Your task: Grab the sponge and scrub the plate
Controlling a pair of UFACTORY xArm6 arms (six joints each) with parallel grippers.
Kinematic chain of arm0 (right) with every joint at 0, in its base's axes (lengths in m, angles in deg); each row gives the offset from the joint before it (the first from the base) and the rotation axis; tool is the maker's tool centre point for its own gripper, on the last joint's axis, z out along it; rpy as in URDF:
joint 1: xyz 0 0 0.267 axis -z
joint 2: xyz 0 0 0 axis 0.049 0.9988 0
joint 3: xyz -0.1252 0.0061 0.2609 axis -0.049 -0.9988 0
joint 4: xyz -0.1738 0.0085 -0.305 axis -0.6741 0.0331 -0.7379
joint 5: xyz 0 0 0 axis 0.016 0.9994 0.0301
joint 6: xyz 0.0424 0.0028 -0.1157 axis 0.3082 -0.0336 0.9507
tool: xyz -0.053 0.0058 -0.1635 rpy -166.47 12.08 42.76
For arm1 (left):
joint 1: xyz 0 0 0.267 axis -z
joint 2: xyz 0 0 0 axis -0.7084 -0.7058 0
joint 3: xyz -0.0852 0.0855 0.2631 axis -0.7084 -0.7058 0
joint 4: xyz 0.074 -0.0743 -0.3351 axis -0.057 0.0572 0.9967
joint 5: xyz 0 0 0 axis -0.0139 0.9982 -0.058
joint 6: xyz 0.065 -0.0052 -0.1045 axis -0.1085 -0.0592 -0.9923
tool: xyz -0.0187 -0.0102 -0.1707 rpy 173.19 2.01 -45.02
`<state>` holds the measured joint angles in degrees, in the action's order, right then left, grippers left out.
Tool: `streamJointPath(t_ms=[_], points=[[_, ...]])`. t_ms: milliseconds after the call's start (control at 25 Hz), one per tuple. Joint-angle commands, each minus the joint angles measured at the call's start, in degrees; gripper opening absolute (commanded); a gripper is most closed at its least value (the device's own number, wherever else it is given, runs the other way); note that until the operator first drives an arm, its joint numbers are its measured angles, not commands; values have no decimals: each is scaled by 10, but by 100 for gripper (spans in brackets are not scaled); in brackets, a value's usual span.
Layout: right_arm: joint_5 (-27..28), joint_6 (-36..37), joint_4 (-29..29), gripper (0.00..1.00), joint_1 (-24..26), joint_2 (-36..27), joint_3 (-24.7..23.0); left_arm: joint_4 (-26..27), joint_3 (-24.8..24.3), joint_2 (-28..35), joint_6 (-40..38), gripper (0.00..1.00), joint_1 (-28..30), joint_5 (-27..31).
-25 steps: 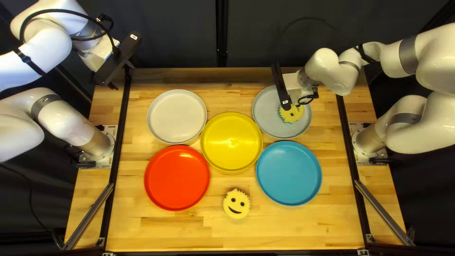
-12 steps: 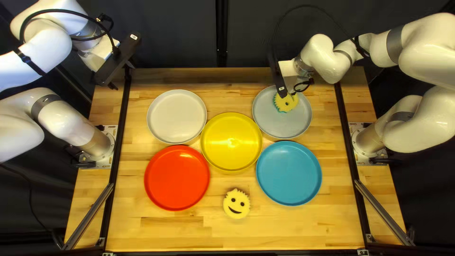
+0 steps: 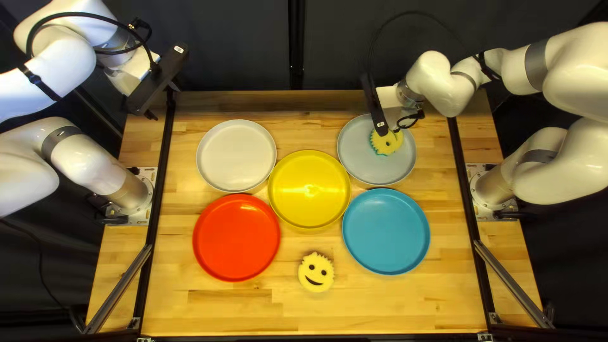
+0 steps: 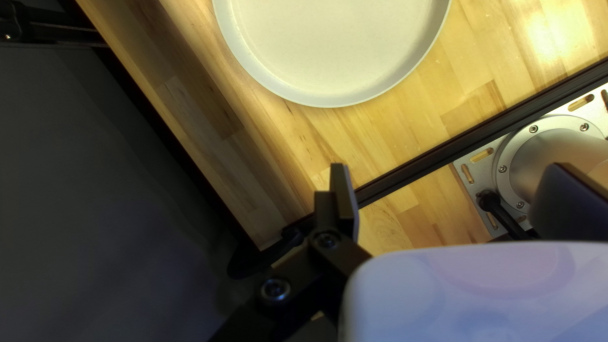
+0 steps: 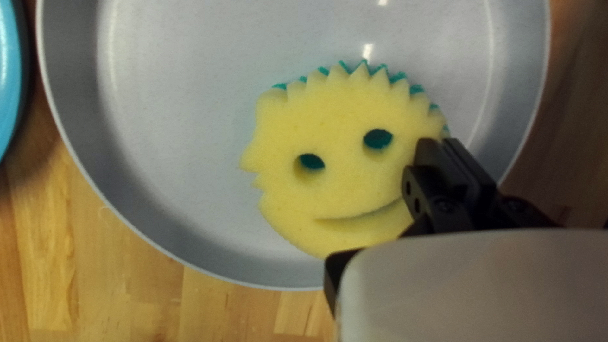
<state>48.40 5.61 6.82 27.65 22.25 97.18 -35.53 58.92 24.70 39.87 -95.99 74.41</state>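
Sponge pinched by its edge over the gray plate.
It is held between the right gripper's nearly closed fingers; the left gripper is opened wide, nothing held, with the white plate ahead.

Between the white plate and the gray plate, a broad lane of wood offers passage, ending at the yellow plate. A smiley sponge interrupts the nearer wood (either side would do). My right gripper blocks access above the gray plate.
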Motion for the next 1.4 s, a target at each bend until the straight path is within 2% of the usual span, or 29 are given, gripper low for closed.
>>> streamJointPath(t_ms=[40, 200, 360, 720, 960, 1160, 1400], points=[[-7, -21, -15, 0, -15, -22, -26, 0, 0, 0, 0, 100, 0, 0], [-10, -35, -27, 0, -25, -41, -47, 0, 0, 0, 0, 100, 0, 0], [-10, -31, -30, 0, -18, -38, -42, 0, 0, 0, 0, 100, 0, 0], [-14, 38, 5, 0, 37, 60, 50, 0, 0, 0, 0, 100, 0, 0], [1, 49, 5, 0, 49, 82, 87, 0, 0, 0, 0, 100, 0, 0], [-8, 44, -1, 0, 45, 69, 65, 0, 0, 0, 0, 100, 0, 0], [-26, 6, -25, 0, 17, 26, 8, 0, 0, 0, 0, 100, 0, 0]])
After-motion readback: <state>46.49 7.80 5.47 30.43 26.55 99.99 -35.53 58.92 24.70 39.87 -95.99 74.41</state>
